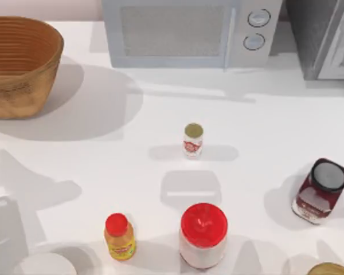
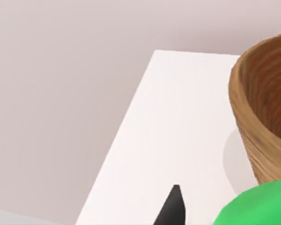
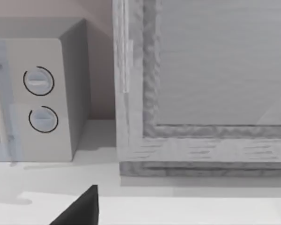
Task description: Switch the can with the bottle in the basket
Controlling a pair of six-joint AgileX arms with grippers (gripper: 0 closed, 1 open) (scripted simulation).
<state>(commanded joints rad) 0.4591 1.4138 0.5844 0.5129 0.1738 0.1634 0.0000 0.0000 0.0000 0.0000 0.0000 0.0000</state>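
Top view first: the basket (image 1: 20, 66) sits at the far left corner of the desk (image 1: 264, 132), and the can (image 1: 193, 140) stands upright near the middle, well apart from it, with its olive-gold top facing up. Nearer the front edge stand a yellow bottle (image 1: 120, 237) with a red cap and a big red-lidded jar (image 1: 203, 235); a dark jar (image 1: 320, 191) leans at the right, and a microwave (image 1: 186, 31) lines the back.

Left wrist view shows a green mass, the bottle (image 2: 257, 206) by its colour, pressed close against the camera beside one dark fingertip (image 2: 172, 208) of the left pincer, with the basket wall (image 2: 264, 117) just beyond it. I judge the bottle is held by that pincer just outside the basket, though how far the jaws stand apart I cannot tell.

Right wrist view looks at the microwave dials and a grey cabinet, with one dark fingertip (image 3: 79, 211) of the right pincer (its opening is likewise unreadable).

The can's long axis is vertical, and it lies well to the right of the basket, so the reach for it runs across the desk toward the middle; which arm is nearer cannot be judged.
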